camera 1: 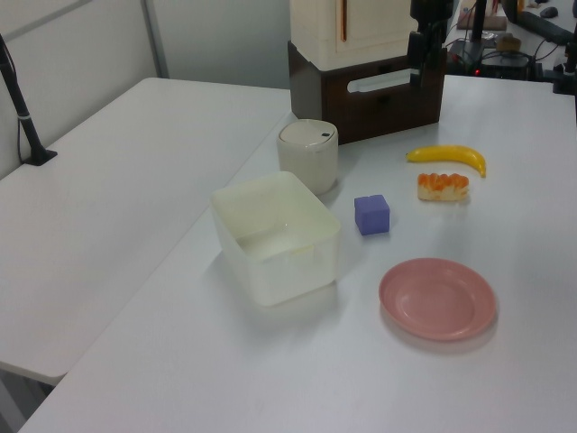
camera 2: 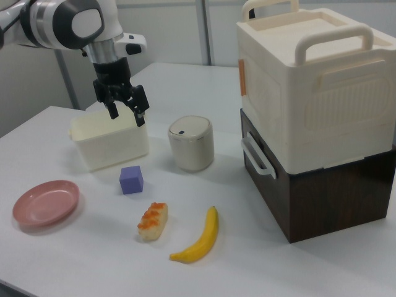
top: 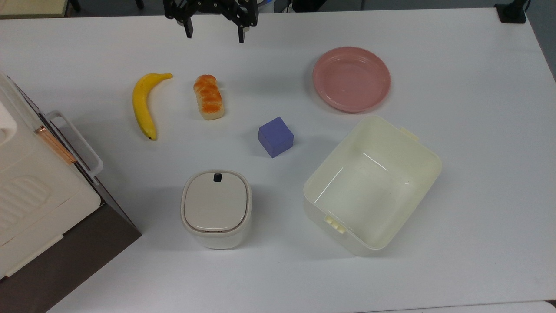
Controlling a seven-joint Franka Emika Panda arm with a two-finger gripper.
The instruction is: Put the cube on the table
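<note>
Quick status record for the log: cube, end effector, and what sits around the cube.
cube: resting on the table, free of any grip
end effector: open, empty, raised near the top view's upper edge
cream tub: on the top view's right of the cube, nothing inside
pink plate: bare
bread roll and banana: on the top view's left of the cube
lidded canister: closed

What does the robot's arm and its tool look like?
The arm is chunky and rounded, white with dark grey bands at a round joint. At its end sits the black tool: a dark frame of small linked bars with two thin black fingers. No cables or markings can be made out.
</note>
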